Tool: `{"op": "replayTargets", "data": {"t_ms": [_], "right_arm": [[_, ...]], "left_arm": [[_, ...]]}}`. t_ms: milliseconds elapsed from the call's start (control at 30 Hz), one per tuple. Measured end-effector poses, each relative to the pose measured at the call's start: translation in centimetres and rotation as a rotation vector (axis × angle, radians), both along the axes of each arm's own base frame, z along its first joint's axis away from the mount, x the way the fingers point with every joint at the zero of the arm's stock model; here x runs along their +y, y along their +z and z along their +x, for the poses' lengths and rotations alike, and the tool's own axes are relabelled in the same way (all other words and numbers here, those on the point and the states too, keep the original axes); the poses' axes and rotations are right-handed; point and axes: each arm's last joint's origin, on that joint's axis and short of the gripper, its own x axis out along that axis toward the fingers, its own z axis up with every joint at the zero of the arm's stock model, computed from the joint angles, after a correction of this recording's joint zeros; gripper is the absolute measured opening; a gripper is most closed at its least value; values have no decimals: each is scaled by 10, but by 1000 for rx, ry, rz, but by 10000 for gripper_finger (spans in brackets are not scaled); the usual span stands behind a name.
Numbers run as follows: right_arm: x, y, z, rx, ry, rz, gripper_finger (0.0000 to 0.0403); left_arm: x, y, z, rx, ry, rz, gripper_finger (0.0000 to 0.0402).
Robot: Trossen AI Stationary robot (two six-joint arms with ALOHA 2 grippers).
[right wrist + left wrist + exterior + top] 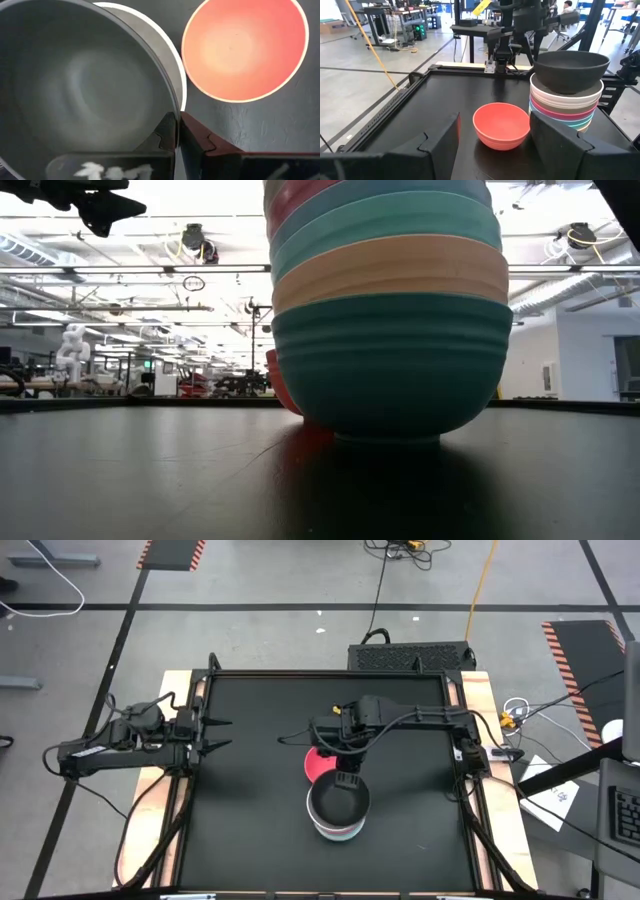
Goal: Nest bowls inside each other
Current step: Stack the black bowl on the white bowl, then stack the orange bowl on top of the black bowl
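A stack of nested bowls (337, 828) stands on its base at the table's middle, toward the near edge. In the low view its bottom bowl (390, 370) is teal-green, with peach and cyan above. The white bowl (565, 97) is the stack's top. The black bowl (337, 805) sits over it, its lower part inside the white rim. My right gripper (345, 783) is shut on the black bowl. A lone red bowl (501, 125) stands upright just beyond the stack, partly under the right arm. My left gripper (218, 736) waits open at the left edge. My right gripper pinches the black bowl's rim (167, 107) on its far side, one finger inside the bowl and one outside. The fingers come from above, pointing down. The bowl is nearly level over the stack (571, 70). I cannot tell whether it rests on the white bowl.
The black mat (250, 830) is bare left and right of the stack. A raised frame (470, 740) runs along the table's edges. The red bowl (316, 766) nearly touches the stack. Beyond the table are cables, desks and a seated person (566, 6).
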Motion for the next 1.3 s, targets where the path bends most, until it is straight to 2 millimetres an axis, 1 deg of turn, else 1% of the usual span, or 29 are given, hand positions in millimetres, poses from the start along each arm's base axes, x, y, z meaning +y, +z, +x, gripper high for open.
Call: {"op": "replayTargets", "data": {"t_ms": [133, 333, 600, 700, 800, 900, 1067, 1200, 1300], "right_arm": [[-2, -7, 5, 19, -4, -3, 0], [-3, -31, 20, 76, 12, -6, 0], [-9, -32, 20, 77, 8, -19, 0], [-10, -29, 19, 65, 5, -32, 9], [-12, -29, 18, 67, 4, -34, 28], [-15, -29, 20, 50, 15, -37, 55], [-16, -23, 24, -41, 18, -37, 122], [-22, -14, 22, -83, -29, -33, 177], [-27, 0, 15, -127, -50, -56, 207]], "left_arm": [[0, 0, 0, 0, 0, 0, 243], [0, 0, 0, -1, -8, -1, 243], [0, 0, 0, 0, -8, -2, 243], [0, 0, 0, 0, -8, -3, 243], [0, 0, 0, 0, -9, -3, 243], [0, 0, 0, 2, -9, -4, 243], [0, -1, 0, 6, -9, -6, 243], [0, -1, 0, 6, -8, -6, 244], [0, -1, 0, 6, -9, -6, 243]]}}
